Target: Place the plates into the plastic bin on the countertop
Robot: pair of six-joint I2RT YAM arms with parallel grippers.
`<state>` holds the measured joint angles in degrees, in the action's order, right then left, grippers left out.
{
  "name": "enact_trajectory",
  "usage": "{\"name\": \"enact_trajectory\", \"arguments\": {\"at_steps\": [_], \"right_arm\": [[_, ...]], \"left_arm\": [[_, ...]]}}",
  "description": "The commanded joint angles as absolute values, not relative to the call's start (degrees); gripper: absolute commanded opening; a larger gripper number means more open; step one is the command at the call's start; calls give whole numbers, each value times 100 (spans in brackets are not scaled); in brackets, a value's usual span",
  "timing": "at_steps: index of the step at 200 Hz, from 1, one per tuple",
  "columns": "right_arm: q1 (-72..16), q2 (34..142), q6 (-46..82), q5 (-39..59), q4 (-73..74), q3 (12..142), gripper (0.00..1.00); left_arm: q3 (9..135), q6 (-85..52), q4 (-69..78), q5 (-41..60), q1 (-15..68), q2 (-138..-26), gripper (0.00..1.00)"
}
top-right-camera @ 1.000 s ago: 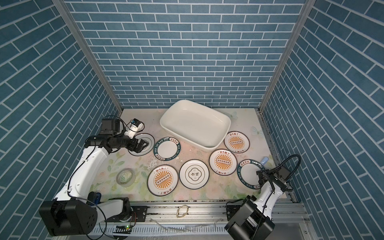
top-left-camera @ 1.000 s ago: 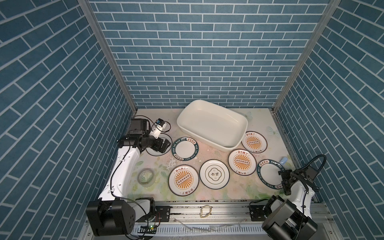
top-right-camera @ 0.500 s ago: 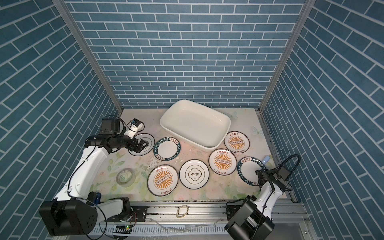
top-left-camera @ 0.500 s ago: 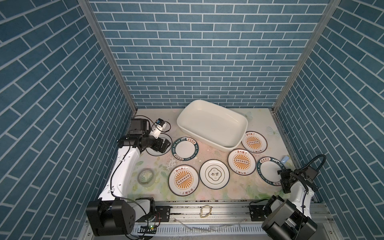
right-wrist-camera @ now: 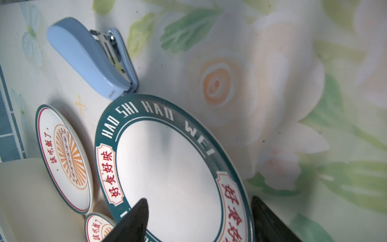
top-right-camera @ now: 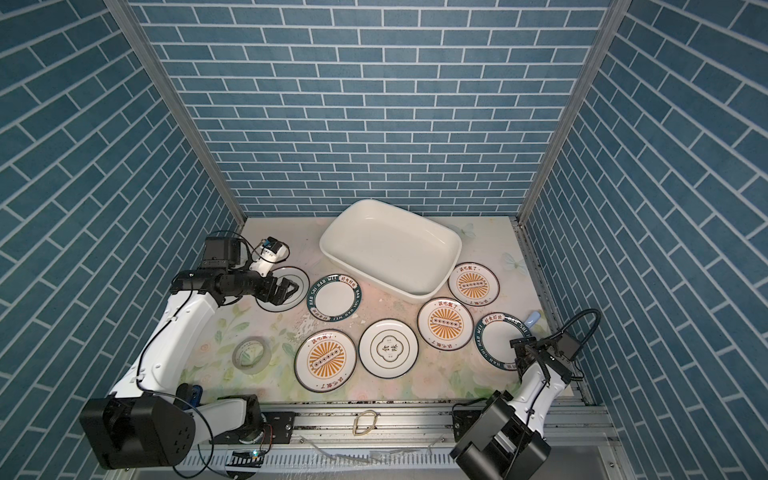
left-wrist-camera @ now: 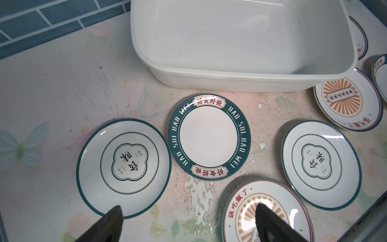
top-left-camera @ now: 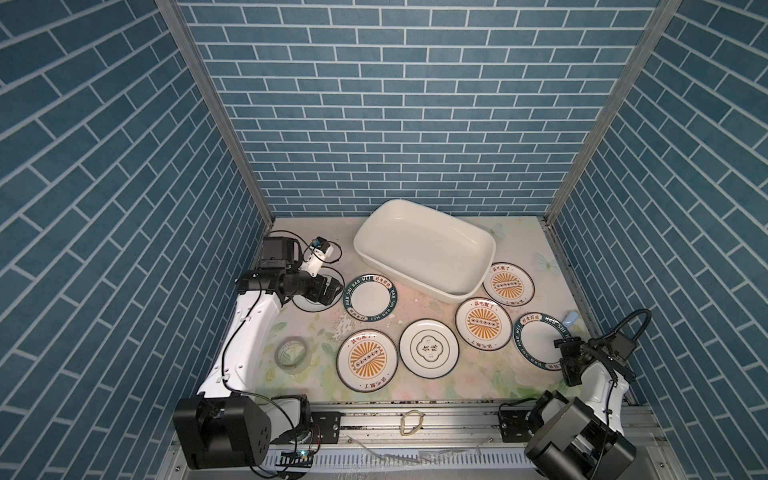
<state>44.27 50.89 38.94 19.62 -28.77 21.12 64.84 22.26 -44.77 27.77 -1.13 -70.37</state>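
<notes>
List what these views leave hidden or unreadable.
- Quatrefoil plate under the left gripper: partly covered by that arm in both top views.
- Right green-rimmed plate: near rim cut off by the right wrist view's edge. Whether the open right gripper touches it cannot be told.
- Stapler: that plate's rim covers its end in the right wrist view.
- Plastic bin: far end cut off in the left wrist view.

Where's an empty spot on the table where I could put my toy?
Bare patches: the front strip before the emblem plate toward the right green-rimmed plate, and the back left corner beside the bin. The middle is crowded with plates.
</notes>
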Motion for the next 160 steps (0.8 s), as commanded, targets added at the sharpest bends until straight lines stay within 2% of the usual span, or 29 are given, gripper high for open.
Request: {"name": "enact_trajectory", "arguments": {"at_steps": [1, 42, 89, 160], "right_arm": [[4438, 5171, 3808, 2083, -2845, 2039, 77], [4438, 5285, 3849, 2083, -2865, 2047, 76], [4434, 5353, 3941, 2271, -2820, 2032, 76], [4438, 5702, 4012, 2496, -2633, 1978, 61]], "left_arm": [[6503, 2022, -4567, 3208, -64, -7094, 100], [6512, 1878, -4468, 3493, 55, -7067, 100], [6465, 1791, -4373, 3660, 580, -7154, 100], [6545, 1833, -4117, 3720, 1116, -7383, 99]]}}
